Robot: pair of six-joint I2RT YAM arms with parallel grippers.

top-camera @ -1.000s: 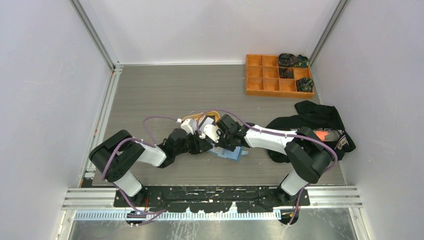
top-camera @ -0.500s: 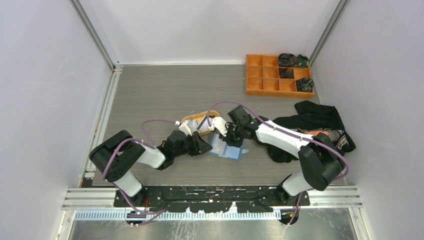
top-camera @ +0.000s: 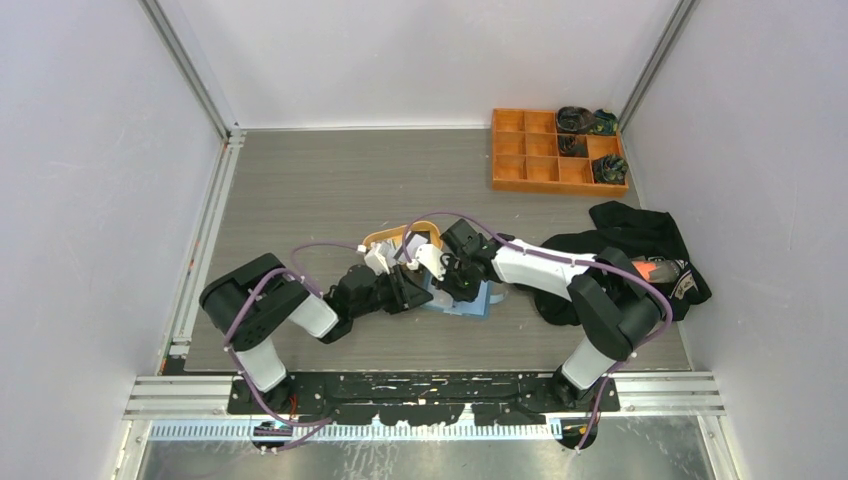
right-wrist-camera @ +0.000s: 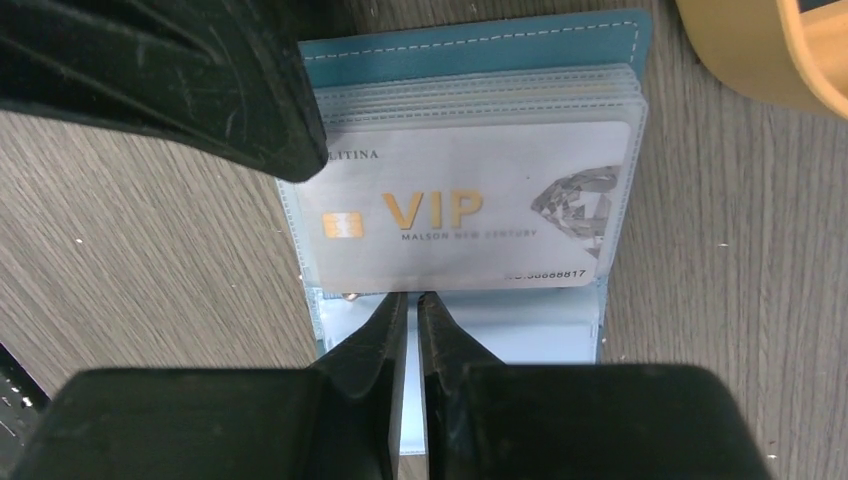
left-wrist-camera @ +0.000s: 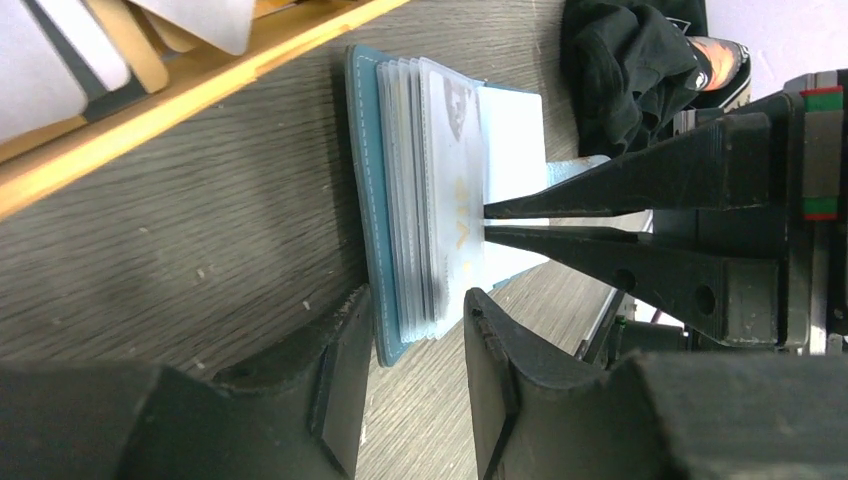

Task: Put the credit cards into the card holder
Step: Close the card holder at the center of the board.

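The orange tray (top-camera: 384,238) lies just beside the card holder (right-wrist-camera: 470,50)

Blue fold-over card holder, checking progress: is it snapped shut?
No, the blue card holder lies open, its clear pockets exposing a silver VIP card.

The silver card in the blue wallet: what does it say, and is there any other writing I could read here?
"VIP": big gold letters on the silver card in the card holder.
"MALSON NEW CENTURY": small print under that, read with some doubt.
"LITINA": top left of the card, its start hidden.
Number at the card's lower right: its start is blurred, its end reads roughly "88817".
Nothing else is legible.
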